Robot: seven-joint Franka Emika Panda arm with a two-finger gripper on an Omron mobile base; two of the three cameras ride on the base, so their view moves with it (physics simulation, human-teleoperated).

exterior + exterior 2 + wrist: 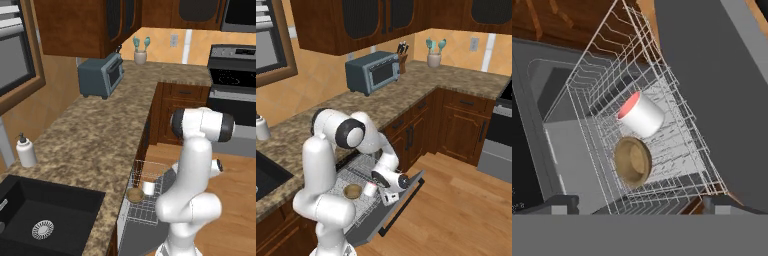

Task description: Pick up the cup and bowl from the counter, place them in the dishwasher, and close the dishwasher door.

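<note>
The white cup with its reddish-pink top and the tan-brown bowl rest side by side in the white wire rack of the dishwasher. The rack is pulled out below the granite counter. My gripper hovers a little above them, open, with nothing between its fingers. In the right base view the gripper hangs just right of the cup and bowl. The dishwasher door is folded down flat. The left base view shows the bowl and cup beside my arm.
A blue-grey toaster oven stands on the counter, with a soap bottle beside the black sink. A utensil holder sits in the far corner. The stove is at the right. Wooden floor lies beyond the door.
</note>
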